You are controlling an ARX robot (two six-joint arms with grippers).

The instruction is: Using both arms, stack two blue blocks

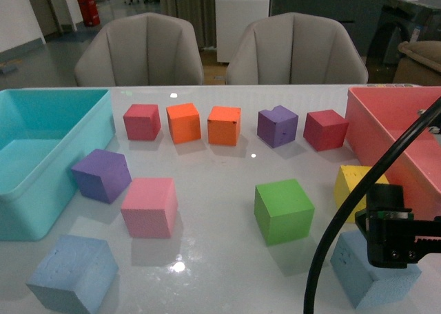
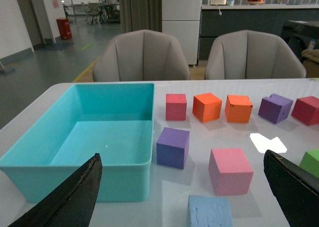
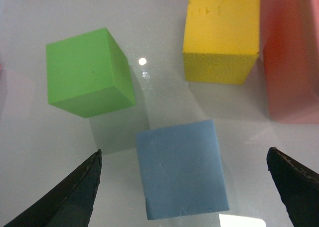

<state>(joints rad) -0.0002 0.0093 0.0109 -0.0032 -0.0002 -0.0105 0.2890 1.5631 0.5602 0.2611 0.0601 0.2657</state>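
One pale blue block (image 1: 72, 273) lies at the front left of the table; the left wrist view shows this blue block (image 2: 210, 211) just ahead, between the wide-apart fingers of my left gripper (image 2: 182, 160), which is open and above the table. The left gripper is out of the front view. The other blue block (image 1: 368, 276) sits at the front right, partly covered by my right gripper (image 1: 391, 255). From the right wrist, that blue block (image 3: 182, 168) lies centred between the spread fingers of my right gripper (image 3: 184, 152), open and not touching it.
A turquoise bin (image 1: 41, 155) stands at the left and a red bin (image 1: 393, 128) at the right. A green block (image 1: 284, 211) and a yellow block (image 1: 355, 186) lie close to the right blue block. Pink (image 1: 149, 206) and purple (image 1: 102, 175) blocks sit near the left one. A black cable (image 1: 344, 211) arcs over the front right.
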